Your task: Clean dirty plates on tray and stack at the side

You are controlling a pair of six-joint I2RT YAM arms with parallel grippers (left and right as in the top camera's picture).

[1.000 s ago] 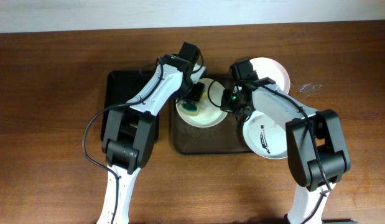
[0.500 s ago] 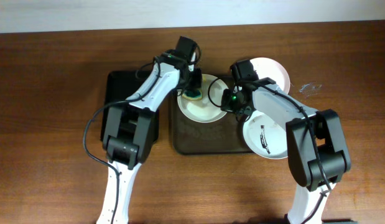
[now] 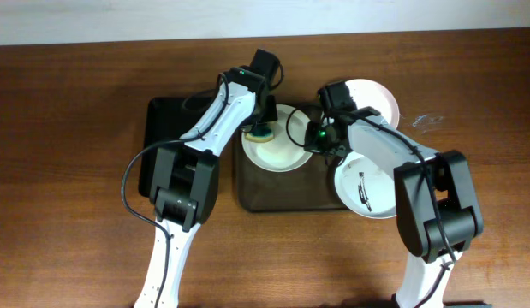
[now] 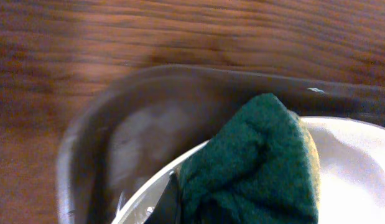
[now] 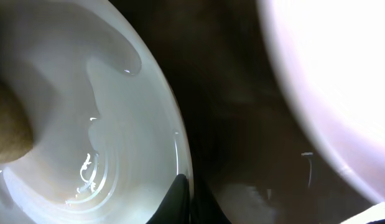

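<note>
table (image 3: 59,214): dark brown wood | wall (image 3: 119,17): white, far edge

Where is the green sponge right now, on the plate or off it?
On it. Overhead, the sponge lies on the white plate, by its far-left rim; the left wrist view shows the same.

My sponge (image 4: 254,162) is dark green with a tan backing. The plate (image 3: 286,156) beneath is glossy white. The tray (image 3: 277,192) is dark brown, the mat (image 3: 164,128) is black, and the counter (image 3: 68,171) is reddish-brown wood grain with darker streaks.
</note>
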